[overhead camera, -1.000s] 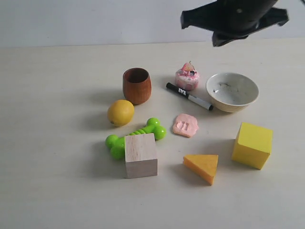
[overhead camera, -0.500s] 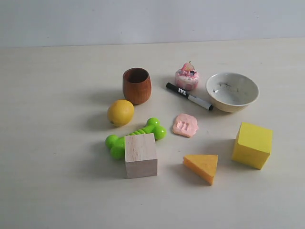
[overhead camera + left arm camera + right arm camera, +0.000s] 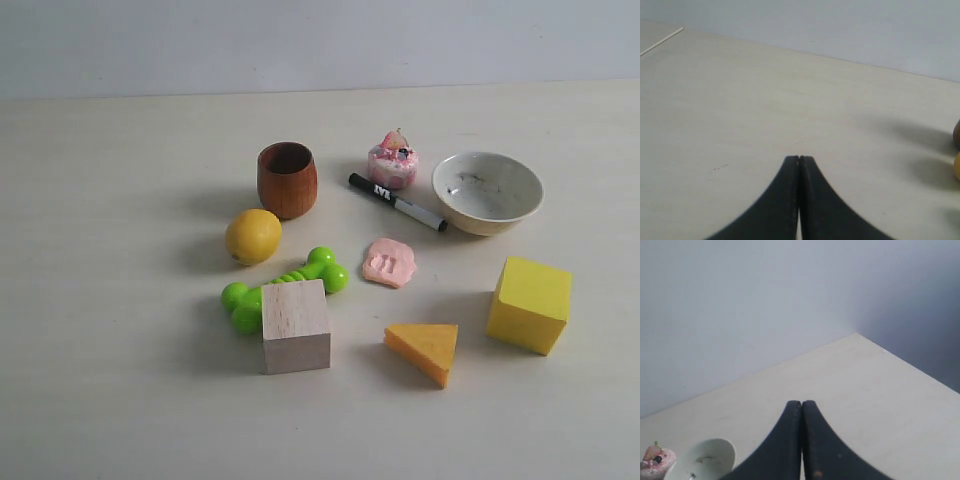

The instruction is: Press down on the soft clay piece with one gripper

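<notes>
The soft clay piece (image 3: 390, 262) lies flat on the table in the exterior view, salmon-pink with groove marks across its top, between the green toy and the yellow cube. Neither arm shows in the exterior view. In the left wrist view my left gripper (image 3: 799, 159) is shut with nothing between its fingers, over bare table. In the right wrist view my right gripper (image 3: 801, 403) is shut and empty, high above the table, pointing toward its far corner. The clay does not show in either wrist view.
Around the clay stand a wooden cup (image 3: 287, 179), a lemon (image 3: 253, 236), a green bone toy (image 3: 283, 285), a wooden block (image 3: 296, 325), an orange wedge (image 3: 424, 349), a yellow cube (image 3: 529, 304), a white bowl (image 3: 487, 192) (image 3: 702, 459), a black marker (image 3: 397, 202) and a pink cupcake toy (image 3: 393, 161) (image 3: 655, 460).
The right arm, at the top of the exterior view one second ago, has left that view. The objects on the table have not moved.
</notes>
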